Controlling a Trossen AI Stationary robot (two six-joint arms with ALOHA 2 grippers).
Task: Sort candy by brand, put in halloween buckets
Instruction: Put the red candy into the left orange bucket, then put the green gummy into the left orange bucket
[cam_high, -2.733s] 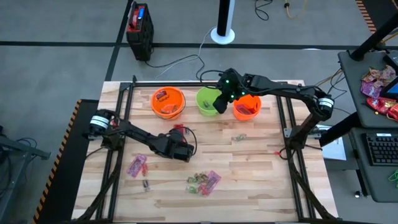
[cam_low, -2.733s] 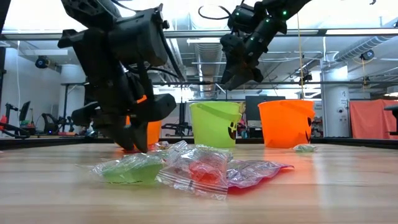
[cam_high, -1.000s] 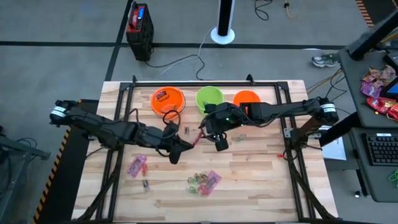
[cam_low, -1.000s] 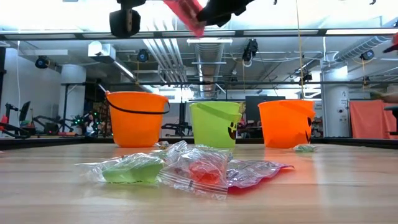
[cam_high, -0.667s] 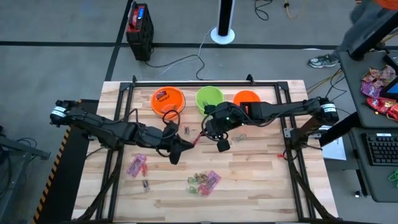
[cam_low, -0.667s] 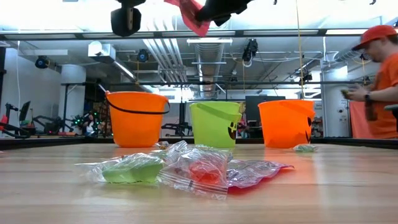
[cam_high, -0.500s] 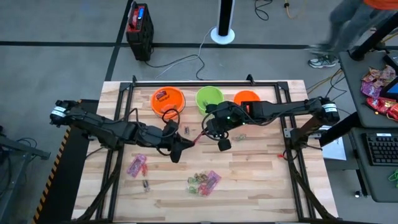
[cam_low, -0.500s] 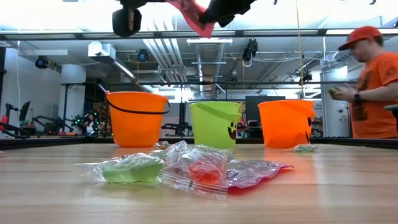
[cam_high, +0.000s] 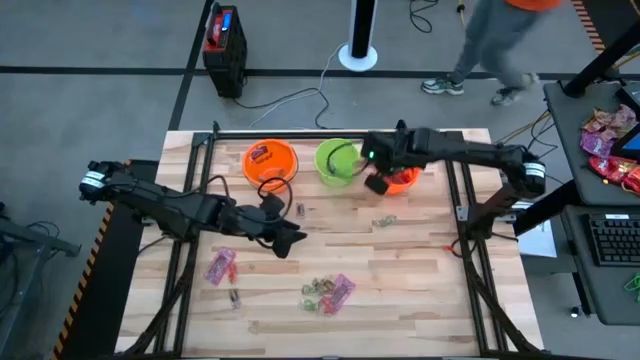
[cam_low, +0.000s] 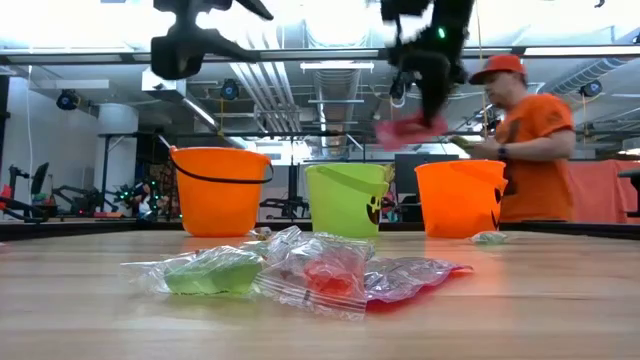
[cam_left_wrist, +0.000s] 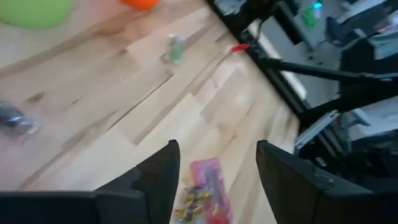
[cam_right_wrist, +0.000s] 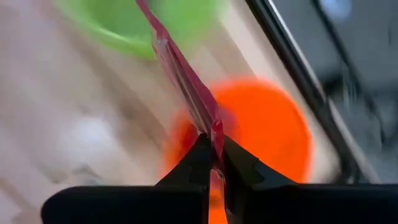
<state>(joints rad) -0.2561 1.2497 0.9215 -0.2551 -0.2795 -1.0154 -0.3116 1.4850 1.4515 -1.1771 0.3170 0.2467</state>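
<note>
Since 0.5 s ago, the right gripper (cam_high: 378, 183) has swung from mid-tabletop to the far edge, above the right orange bucket (cam_high: 400, 170), its fingers pinched on a red packet (cam_right_wrist: 186, 87). 3 buckets line that edge: orange bucket (cam_high: 270, 163), green bucket (cam_high: 336, 160), then that one. Left gripper (cam_left_wrist: 216, 180) hangs half open mid-table above loose candy (cam_high: 328, 292).
</note>
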